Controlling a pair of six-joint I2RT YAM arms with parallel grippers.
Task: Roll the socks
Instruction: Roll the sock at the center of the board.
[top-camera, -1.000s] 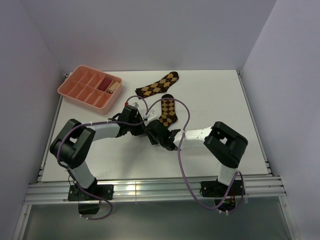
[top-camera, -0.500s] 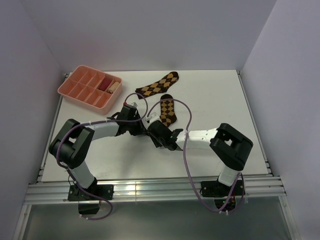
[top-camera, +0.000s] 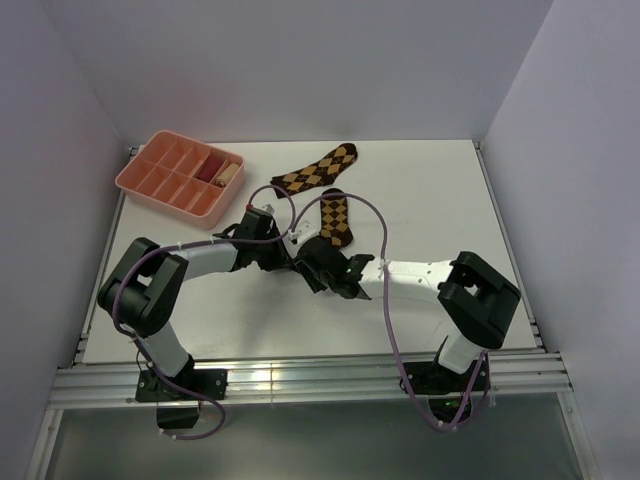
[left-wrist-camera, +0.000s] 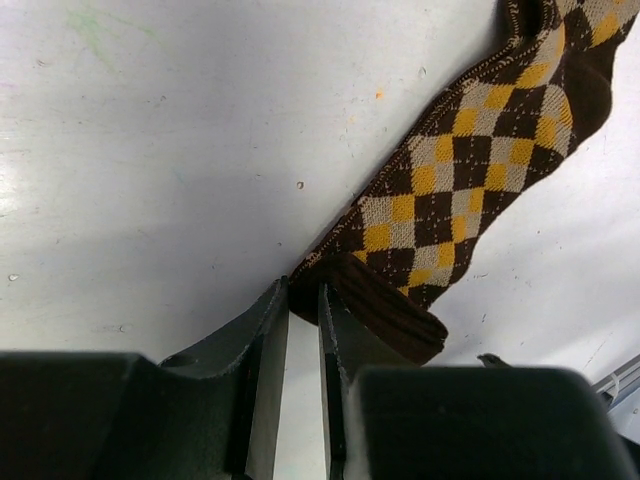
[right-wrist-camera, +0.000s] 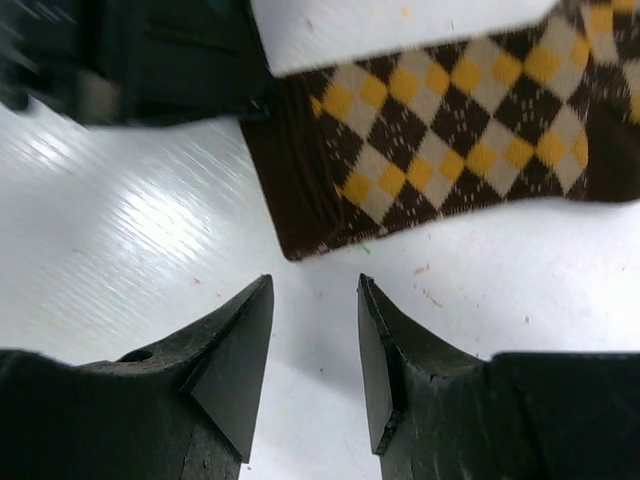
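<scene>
Two dark brown socks with a tan-orange argyle pattern lie on the white table. The far sock (top-camera: 318, 170) lies flat at the back. The near sock (top-camera: 337, 222) lies with its cuff toward me. My left gripper (top-camera: 300, 247) is shut on a corner of that cuff (left-wrist-camera: 330, 290), low on the table (left-wrist-camera: 150, 150). My right gripper (top-camera: 322, 260) is open and empty, its fingertips (right-wrist-camera: 250, 300) just short of the same cuff's edge (right-wrist-camera: 300, 190), beside my left gripper.
A pink divided tray (top-camera: 150, 180) stands at the back left, holding a reddish roll (top-camera: 212, 166) and a beige roll (top-camera: 229, 173). White walls close in the table on the left, back and right.
My right arm's elbow has swung to the right and stretched out, while its gripper stays by the near sock's cuff. My left gripper has barely moved.
</scene>
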